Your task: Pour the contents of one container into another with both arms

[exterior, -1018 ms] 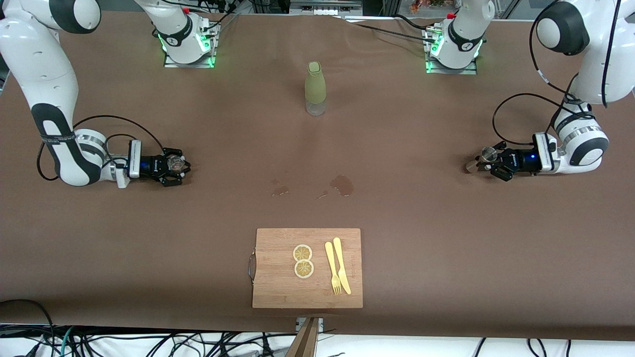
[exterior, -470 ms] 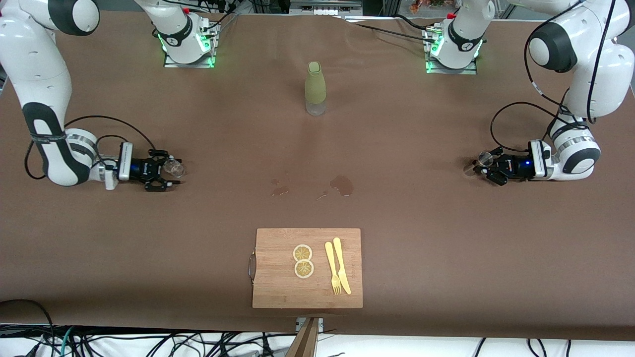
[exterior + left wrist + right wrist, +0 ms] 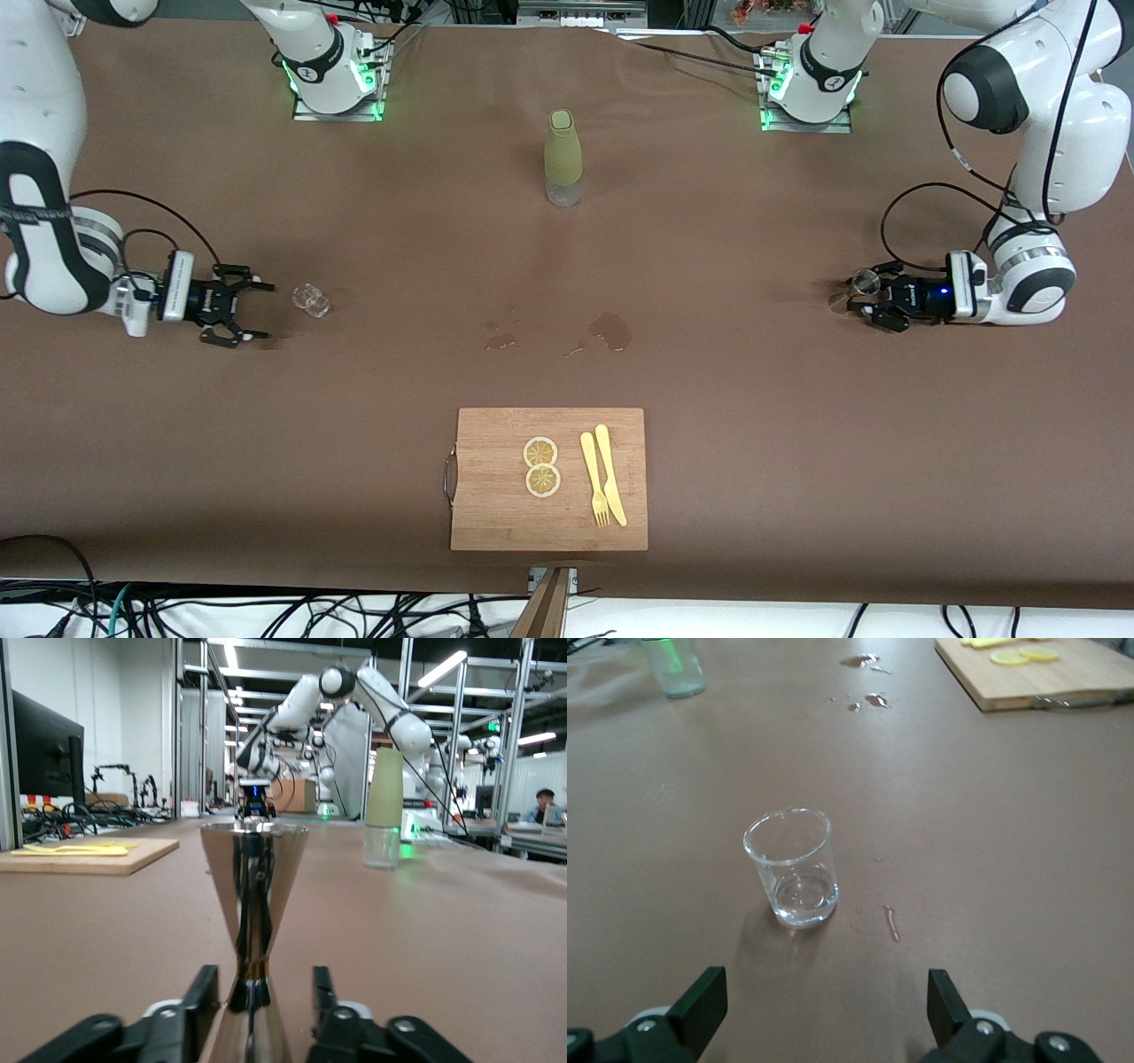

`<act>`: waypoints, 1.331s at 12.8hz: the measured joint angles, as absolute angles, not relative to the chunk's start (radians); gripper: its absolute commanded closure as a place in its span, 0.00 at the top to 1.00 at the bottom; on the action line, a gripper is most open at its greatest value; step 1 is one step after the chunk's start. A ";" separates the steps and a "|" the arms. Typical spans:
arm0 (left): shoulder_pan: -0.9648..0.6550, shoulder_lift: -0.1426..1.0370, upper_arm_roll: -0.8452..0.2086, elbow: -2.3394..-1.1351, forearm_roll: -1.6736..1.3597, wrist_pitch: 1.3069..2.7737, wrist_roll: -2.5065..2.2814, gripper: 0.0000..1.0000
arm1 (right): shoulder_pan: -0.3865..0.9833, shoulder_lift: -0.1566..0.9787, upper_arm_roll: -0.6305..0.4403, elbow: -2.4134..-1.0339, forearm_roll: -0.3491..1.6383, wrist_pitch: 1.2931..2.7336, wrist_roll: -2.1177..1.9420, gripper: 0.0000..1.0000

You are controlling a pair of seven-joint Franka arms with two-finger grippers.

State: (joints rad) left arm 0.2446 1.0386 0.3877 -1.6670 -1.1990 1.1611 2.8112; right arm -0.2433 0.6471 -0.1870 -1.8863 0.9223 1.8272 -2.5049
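The small clear glass tumbler (image 3: 310,299) (image 3: 793,868) stands upright on the brown table toward the right arm's end, and it looks almost empty. My right gripper (image 3: 259,310) (image 3: 824,988) is open just above the table, a short way from the tumbler on the side of the table's end, touching nothing. The silvery hourglass jigger (image 3: 864,283) (image 3: 254,895) stands upright toward the left arm's end. My left gripper (image 3: 864,303) (image 3: 259,979) is open around its lower cone, with a gap showing at one finger.
A tall olive-green bottle (image 3: 563,158) (image 3: 384,811) stands mid-table nearer the bases. Wet spills (image 3: 611,330) mark the middle of the cloth. A wooden cutting board (image 3: 496,443) near the front edge carries lemon slices (image 3: 540,465) and a yellow fork and knife (image 3: 602,478).
The right gripper let go of the tumbler and drew back toward the right arm's end of the table. The left gripper set the jigger lower and hardly moved since.
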 measured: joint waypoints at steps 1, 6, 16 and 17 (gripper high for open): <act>0.244 1.039 0.411 -1.642 -1.187 1.156 2.786 1.00 | -0.243 0.606 -0.187 -1.898 0.884 1.848 -2.431 1.00; 0.247 0.960 0.490 -1.548 -1.053 1.132 2.504 1.00 | -0.232 0.426 -0.186 -1.915 0.665 1.871 -1.959 1.00; 0.081 0.530 0.276 -1.486 -0.614 1.496 1.017 1.00 | -0.117 0.073 -0.184 -1.919 0.253 1.776 -1.022 1.00; 0.059 0.505 0.256 -1.486 -0.562 1.515 0.927 1.00 | -0.090 0.043 -0.185 -1.919 0.206 1.775 -0.900 1.00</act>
State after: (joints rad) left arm 0.0588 0.5048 0.2558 -1.4860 -0.5623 1.5148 0.9270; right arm -0.0899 0.0429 -0.1846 -1.9187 0.2057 1.7753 -0.9004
